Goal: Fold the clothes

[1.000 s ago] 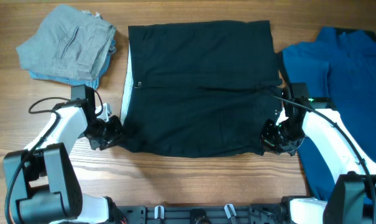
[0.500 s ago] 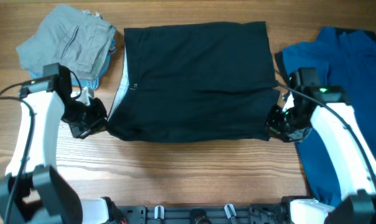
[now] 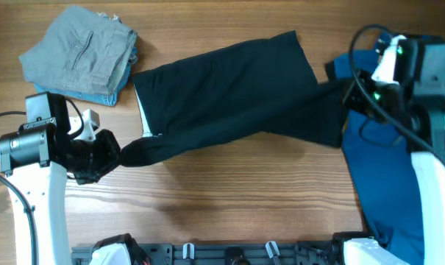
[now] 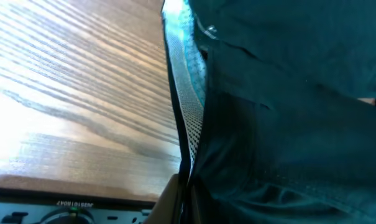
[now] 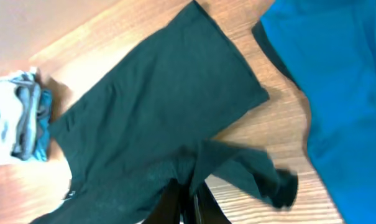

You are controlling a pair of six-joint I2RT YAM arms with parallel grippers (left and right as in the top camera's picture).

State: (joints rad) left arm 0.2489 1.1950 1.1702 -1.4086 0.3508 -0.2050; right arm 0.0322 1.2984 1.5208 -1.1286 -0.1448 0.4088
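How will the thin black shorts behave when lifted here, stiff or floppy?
Probably very floppy: the thin black shorts twist and bunch between the left hand and right hand. Likely light, since pinched edges alone seem to carry them. One end droops loose, so it may drag.

Bright even light, blurred wrist views

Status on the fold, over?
Left gripper shut on shorts corner. Right gripper shut on opposite edge. Shorts stretched diagonally, not yet folded. Blue shirt close alongside.
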